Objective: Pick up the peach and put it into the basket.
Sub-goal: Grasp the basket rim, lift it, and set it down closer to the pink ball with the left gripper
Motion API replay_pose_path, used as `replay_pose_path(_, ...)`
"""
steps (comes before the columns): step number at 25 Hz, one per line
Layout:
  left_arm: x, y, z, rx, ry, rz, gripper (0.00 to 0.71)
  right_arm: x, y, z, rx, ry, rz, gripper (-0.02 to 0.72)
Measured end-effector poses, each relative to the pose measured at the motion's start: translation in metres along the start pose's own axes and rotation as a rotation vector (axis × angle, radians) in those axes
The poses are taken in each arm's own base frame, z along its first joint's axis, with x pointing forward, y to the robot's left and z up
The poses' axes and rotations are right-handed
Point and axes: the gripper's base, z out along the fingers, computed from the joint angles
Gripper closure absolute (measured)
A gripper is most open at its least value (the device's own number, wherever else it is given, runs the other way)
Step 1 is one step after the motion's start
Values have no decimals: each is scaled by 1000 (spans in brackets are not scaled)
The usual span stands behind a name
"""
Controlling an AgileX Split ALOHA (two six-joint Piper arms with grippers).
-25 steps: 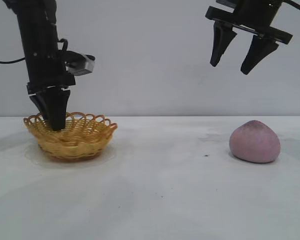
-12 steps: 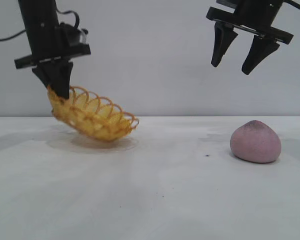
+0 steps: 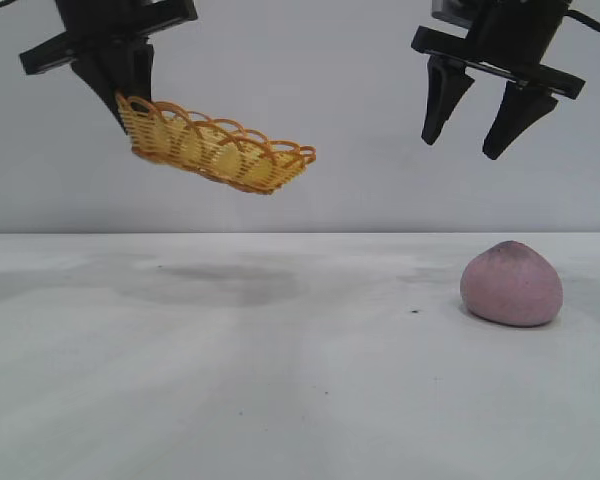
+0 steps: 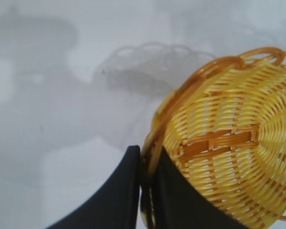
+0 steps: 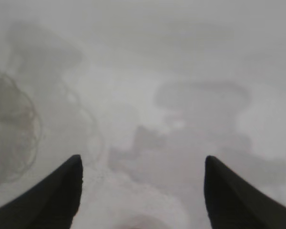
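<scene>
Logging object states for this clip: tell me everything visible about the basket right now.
The basket is a shallow oval of woven yellow wicker with an orange looped, scalloped rim. It hangs in the air well above the table, tilted, its far end drooping toward the right. It is empty. Only the left gripper touches it, pinching the rim at the raised end, one finger inside and one outside. Its shadow falls on the table beneath.

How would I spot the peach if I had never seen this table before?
Start at the white table and look to its right side, below the open right gripper. The peach sits there alone: a dusty pink, rounded lump with a darker top, unlike the yellow basket held in the air by the left gripper.
</scene>
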Motion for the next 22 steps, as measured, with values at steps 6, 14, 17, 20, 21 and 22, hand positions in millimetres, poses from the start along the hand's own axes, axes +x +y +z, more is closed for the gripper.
replay_pose_path(6,48,-11,30,95,-38,-115,710,0,0,0,1,-4,0,244)
replay_pose_path(14,93,-28,62,175,-144,-231,710,-1,0,0,2,-8,0,244)
replay_pose_path(17,93,-34,73,204,-170,-225,710,-1,0,0,2,-10,0,244)
replay_pose_path(20,91,-36,78,217,-189,-235,710,-1,0,0,2,-10,0,244)
replay_pose_path(21,90,-35,81,214,-189,-237,710,-1,0,0,2,-10,0,244)
replay_pose_path(22,90,-34,84,209,-187,-239,710,-1,0,0,2,-10,0,244)
